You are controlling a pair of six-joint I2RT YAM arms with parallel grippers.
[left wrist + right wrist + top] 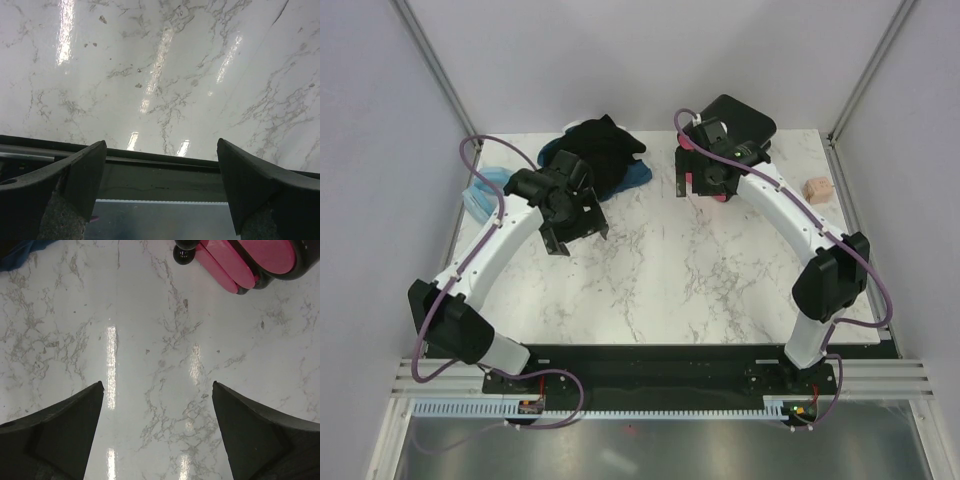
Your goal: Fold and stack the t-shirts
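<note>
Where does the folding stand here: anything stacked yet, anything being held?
Done: nothing stacked yet. In hand: nothing; the left gripper and right gripper hang open over the bare marble table. Still to do: a crumpled black shirt on a teal shirt at the back, plus a light blue shirt beside them.

Hard, glossy pink and black object — cropped by top edge.

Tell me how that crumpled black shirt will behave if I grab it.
Probably floppy: the black shirt lies in a crumpled heap, so it should drape and sag. It overlaps the teal-blue shirt, which may drag along.
</note>
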